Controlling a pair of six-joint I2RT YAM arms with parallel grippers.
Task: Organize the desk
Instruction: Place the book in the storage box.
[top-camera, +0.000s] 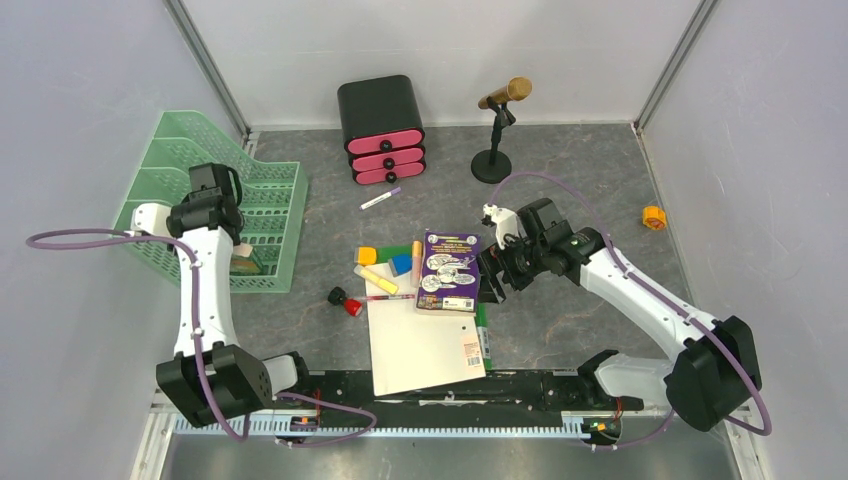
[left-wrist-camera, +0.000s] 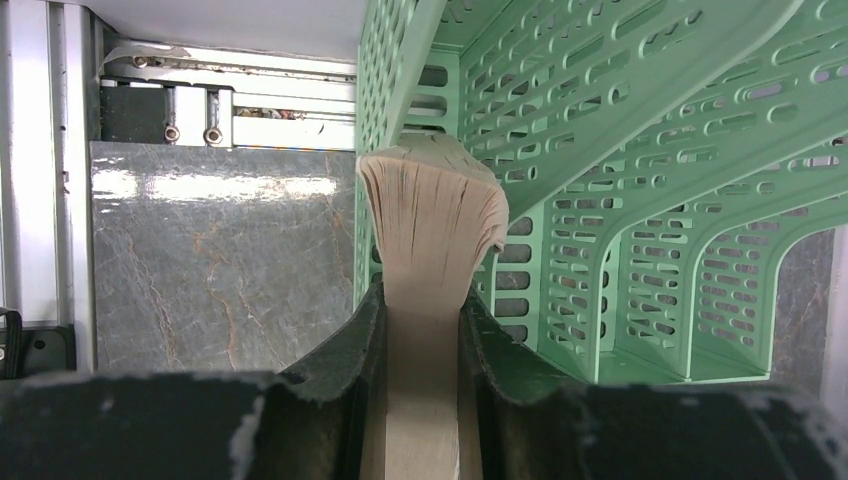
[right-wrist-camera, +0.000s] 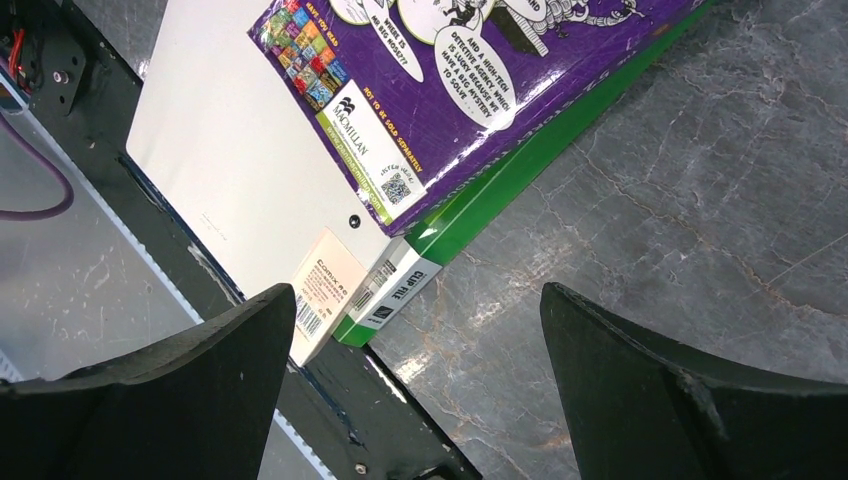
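Note:
The dark-grey marbled desk (top-camera: 590, 170) holds a loose pile at its middle. A purple comic book (top-camera: 450, 268) (right-wrist-camera: 480, 80) lies on a white folder (top-camera: 420, 345) (right-wrist-camera: 230, 150) and a green clip file (top-camera: 482, 330) (right-wrist-camera: 500, 190). My right gripper (top-camera: 494, 278) (right-wrist-camera: 418, 297) hovers open over the clip file's corner with nothing between its fingers. My left gripper (top-camera: 238, 258) (left-wrist-camera: 422, 305) is shut on a thick tan-paged book (left-wrist-camera: 430, 200), held on edge at the front of the mint-green tiered tray (top-camera: 275, 195) (left-wrist-camera: 640, 150).
A black drawer box with pink fronts (top-camera: 382, 125) and a microphone on a stand (top-camera: 497, 130) stand at the back. A marker (top-camera: 380, 198), coloured blocks and pens (top-camera: 388, 265) and a red-and-black piece (top-camera: 345, 300) lie left of the pile. An orange item (top-camera: 653, 217) sits far right.

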